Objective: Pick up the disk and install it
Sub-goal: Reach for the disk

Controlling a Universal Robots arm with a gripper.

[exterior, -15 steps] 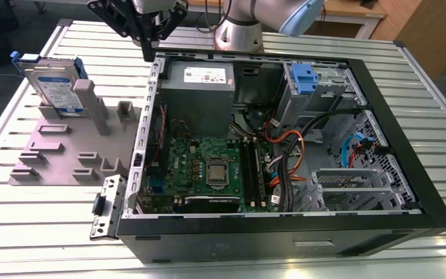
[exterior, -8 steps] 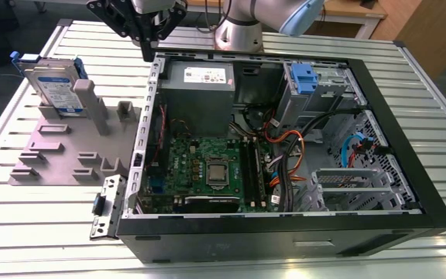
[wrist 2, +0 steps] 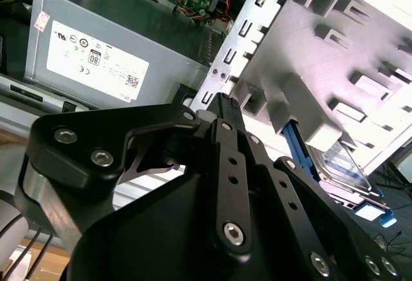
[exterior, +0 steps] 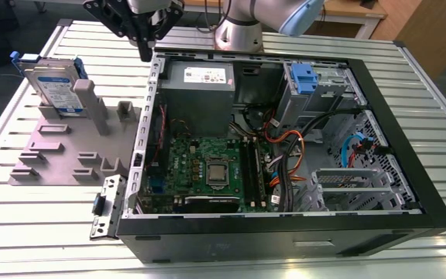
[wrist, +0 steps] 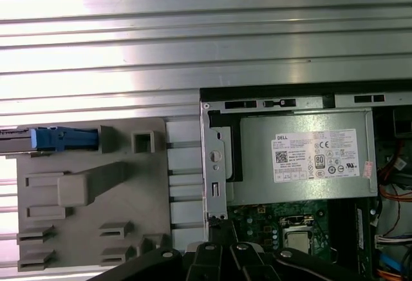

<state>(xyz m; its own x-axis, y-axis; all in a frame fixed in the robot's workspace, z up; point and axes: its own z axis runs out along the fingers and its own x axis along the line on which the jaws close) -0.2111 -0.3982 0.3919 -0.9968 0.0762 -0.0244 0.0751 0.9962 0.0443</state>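
ok, status: the pick hasn't started. the disk (exterior: 55,87) stands on edge in a slot of the grey fixture (exterior: 60,160), near the table's (exterior: 21,232) far corner on the exterior view's left. it has a blue bracket round it and its label faces out. it is edge-on in the first wrist view (wrist: 58,139), and the second wrist view catches its label (wrist 2: 344,165) past the fixture.

the gripper (exterior: 144,53) hangs over the far corner of the open case (exterior: 246,238), the corner nearest the fixture. its tips are just above the rim beside the psu (exterior: 198,81) and well apart from the disk. the jaws look together and hold nothing; the second wrist view (wrist 2: 225,104) shows the same.

my read is that this is the approach step, with install untouched. a grasp would call for the jaws apart, lined up across the disk's thin faces and brought down from above. the tall post (exterior: 83,96) stands just beside the disk, so clearance on that side looks tight. the blue clip (exterior: 304,78) in the case's drive bay carries no drive, so it isn't the target.
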